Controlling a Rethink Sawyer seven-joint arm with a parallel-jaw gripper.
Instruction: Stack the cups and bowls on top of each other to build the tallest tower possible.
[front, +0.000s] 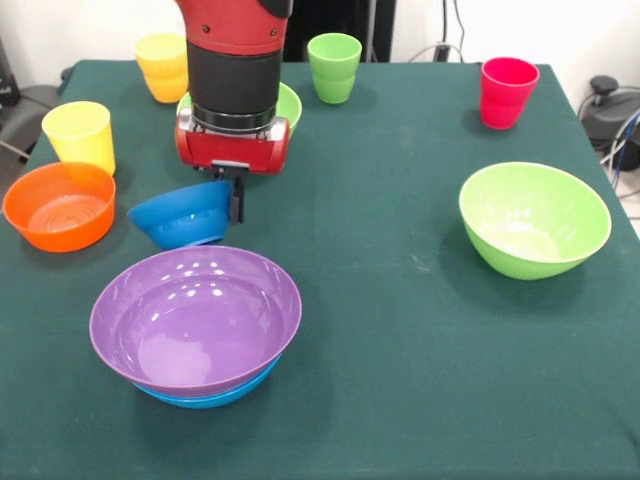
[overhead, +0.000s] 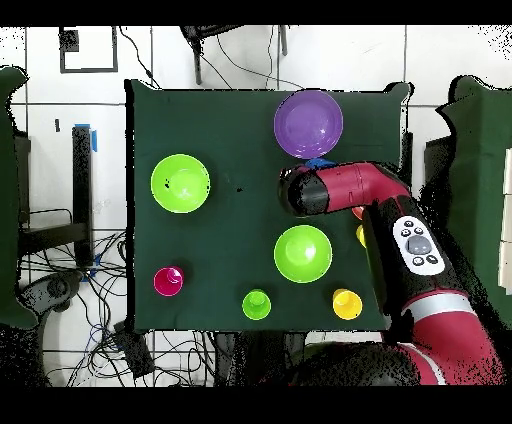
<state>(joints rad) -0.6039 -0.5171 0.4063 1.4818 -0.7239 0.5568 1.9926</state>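
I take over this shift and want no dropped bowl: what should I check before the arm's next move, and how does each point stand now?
1. Small blue bowl in the hand: ok, tilted, rim pinched.
2. Bowl lifted clear of the table: cannot tell.
3. Purple bowl nested in the large blue bowl: ok.
4. Purple bowl empty to receive: ok.
5. Orange bowl and yellow cup apart from the carried bowl: ok.

light: bright, even | shadows: soft beneath bowls | glare: gloss on rims | focus: perhaps slightly soft
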